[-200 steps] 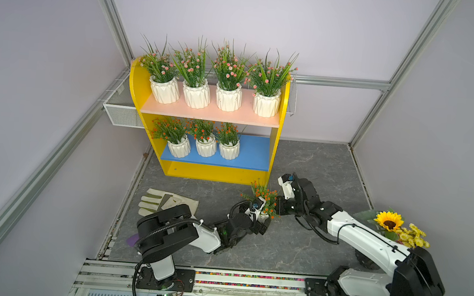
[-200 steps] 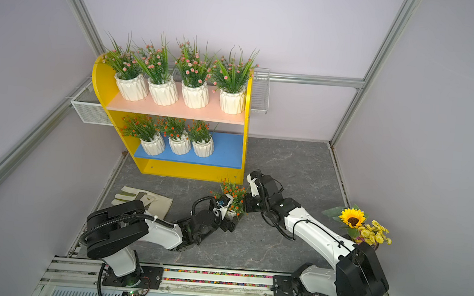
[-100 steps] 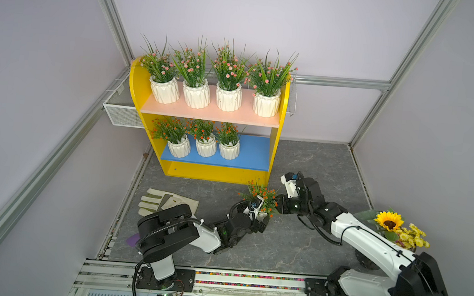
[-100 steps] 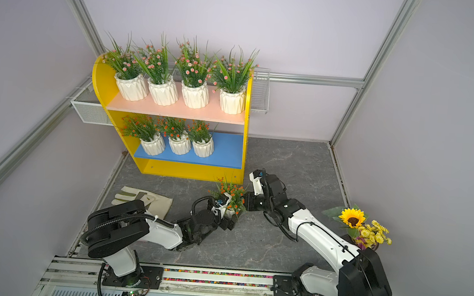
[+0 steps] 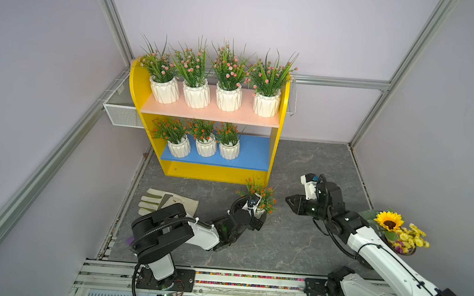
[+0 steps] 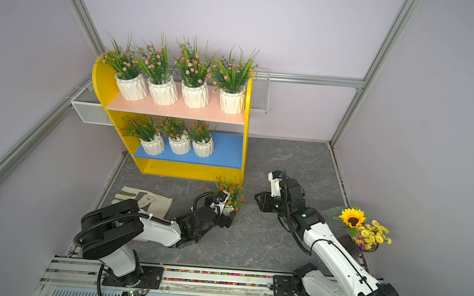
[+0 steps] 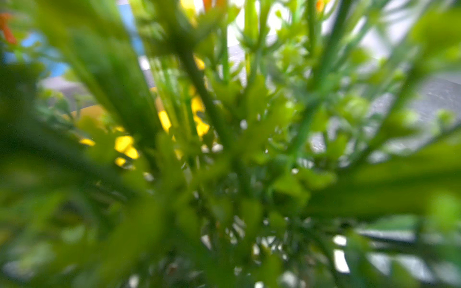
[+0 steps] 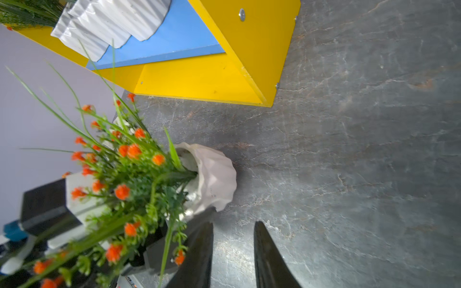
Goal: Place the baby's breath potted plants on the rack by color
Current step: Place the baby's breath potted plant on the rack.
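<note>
The orange-red baby's breath potted plant (image 5: 261, 192) is held upright just above the tabletop (image 5: 301, 166) by the rack's (image 5: 212, 176) front corner, its pot (image 8: 217, 174) largely hidden in the left end effector's (image 5: 259, 215) clasp. The right end effector (image 8: 233, 223) is slightly parted, empty.

Potted plant (image 7: 244, 139) blurred, filling left wrist view
</note>
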Robot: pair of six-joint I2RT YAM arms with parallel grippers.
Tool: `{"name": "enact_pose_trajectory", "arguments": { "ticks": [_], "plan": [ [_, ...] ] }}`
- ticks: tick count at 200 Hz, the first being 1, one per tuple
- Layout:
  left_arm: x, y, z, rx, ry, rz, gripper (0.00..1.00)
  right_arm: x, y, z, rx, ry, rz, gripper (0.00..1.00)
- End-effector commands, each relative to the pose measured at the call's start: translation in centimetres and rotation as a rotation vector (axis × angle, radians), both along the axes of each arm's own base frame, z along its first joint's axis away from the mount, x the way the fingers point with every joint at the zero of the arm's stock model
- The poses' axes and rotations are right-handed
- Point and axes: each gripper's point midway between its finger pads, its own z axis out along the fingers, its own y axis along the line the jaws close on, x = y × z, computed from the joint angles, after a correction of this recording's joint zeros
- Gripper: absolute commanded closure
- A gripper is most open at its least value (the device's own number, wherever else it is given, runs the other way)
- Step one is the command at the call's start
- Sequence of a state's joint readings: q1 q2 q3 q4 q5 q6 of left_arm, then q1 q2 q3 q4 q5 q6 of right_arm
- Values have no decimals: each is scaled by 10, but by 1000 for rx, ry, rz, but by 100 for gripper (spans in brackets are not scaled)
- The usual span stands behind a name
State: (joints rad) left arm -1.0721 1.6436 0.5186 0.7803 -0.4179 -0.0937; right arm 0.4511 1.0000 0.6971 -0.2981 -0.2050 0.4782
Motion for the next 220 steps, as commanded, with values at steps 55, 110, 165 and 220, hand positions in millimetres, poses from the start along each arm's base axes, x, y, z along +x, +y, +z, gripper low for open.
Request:
{"name": "enact_pose_trajectory", "arguments": {
  "ticks": [55, 110, 165, 220],
  "plan": [
    [45, 13, 82, -91, -38, 106, 60, -8, -9, -22, -23, 47, -16, 68],
    [70, 21, 114, -109, -42, 143, 59, -10, -10, -23, -22, 49, -14, 68],
    [91, 20, 144, -128, -69, 145, 59, -11, -11, -27, -27, 54, -18, 68],
    [112, 22, 161, -149, -74, 173, 58, -10, -9, -29, -21, 61, -11, 68]
  ]
}}
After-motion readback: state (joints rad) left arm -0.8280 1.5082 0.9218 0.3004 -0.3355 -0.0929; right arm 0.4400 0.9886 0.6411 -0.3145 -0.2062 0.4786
